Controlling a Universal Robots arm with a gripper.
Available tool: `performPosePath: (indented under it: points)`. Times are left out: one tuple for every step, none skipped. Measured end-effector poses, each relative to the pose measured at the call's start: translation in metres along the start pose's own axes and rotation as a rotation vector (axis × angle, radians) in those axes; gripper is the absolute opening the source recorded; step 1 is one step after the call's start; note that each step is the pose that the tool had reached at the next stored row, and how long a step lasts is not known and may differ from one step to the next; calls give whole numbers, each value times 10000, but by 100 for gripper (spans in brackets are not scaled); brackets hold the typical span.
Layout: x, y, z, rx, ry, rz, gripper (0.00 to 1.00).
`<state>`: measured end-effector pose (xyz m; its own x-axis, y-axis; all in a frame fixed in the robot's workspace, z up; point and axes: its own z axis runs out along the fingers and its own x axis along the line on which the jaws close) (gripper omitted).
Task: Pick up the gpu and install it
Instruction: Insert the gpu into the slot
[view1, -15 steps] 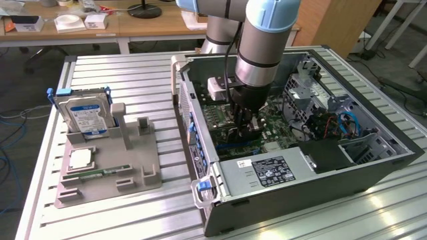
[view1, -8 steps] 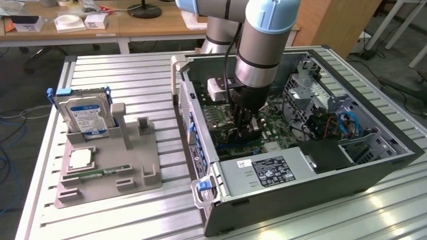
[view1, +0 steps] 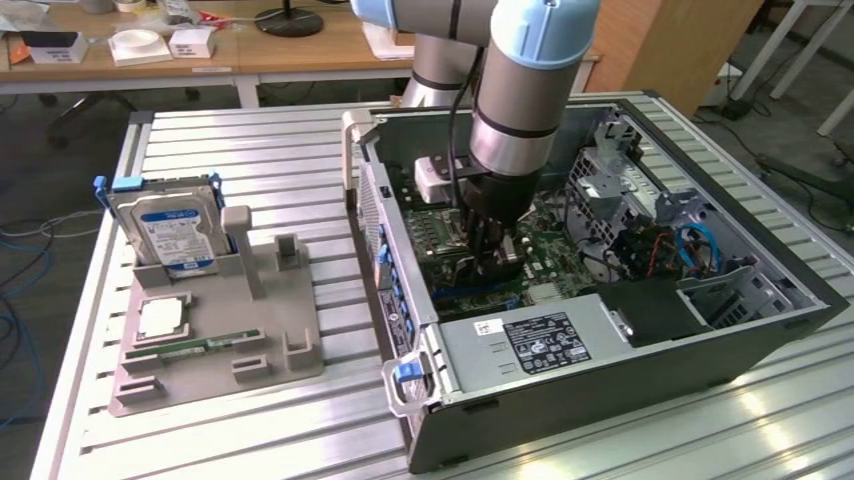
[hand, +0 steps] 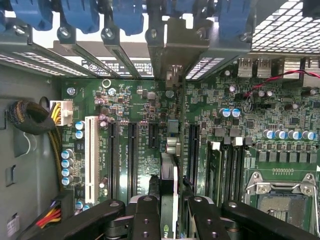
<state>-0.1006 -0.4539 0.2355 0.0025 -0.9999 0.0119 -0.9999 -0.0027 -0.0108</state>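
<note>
Right, from the exterior view the arm is plunged deep into the open computer case (view1: 747, 300), its tool (view1: 491, 262) down low over the green motherboard (view1: 561, 250). Over on the exterior view's left, the grey holder tray (view1: 287, 350) still carries the hard drive with its blue label (view1: 171, 232), a processor chip (view1: 160, 318) and a narrow memory stick (view1: 187, 347), but one upright slot stands bare, so by my reckoning the pick-up is done. All of it rests on a ribbed metal counter (view1: 240, 160); behind, a wooden desk (view1: 267, 50) holds small white boxes, and cables trail across the floor.

Now the wrist view, looking straight down the tool (hand: 168, 210): the black fingers (hand: 145, 215) are clamped on the gpu (hand: 169, 192), seen edge-on as a thin dark card between them. It hangs just over the motherboard (hand: 280, 125), lined up among the long black expansion slots (hand: 132, 155), with a white slot (hand: 91, 157) further off. Its metal bracket (hand: 175, 55) reaches toward the case's rear openings under the blue clips (hand: 80, 15). I'd judge it is carried and aligned; whether it is seated, I cannot tell.
</note>
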Motion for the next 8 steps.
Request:
performPosePath:
  points:
    - [0,2,7,-2,2,0,26]
    - [-1,3,19,1,-4,-1,26]
    - [-1,6,36,4,-7,0,26]
    - [0,8,49,-4,5,-1,26]
    - [0,9,54,-10,8,-2,26]
    - [0,9,56,-8,6,-1,26]
    - [0,9,58,-5,1,0,26]
    - [-1,9,61,-2,-3,0,26]
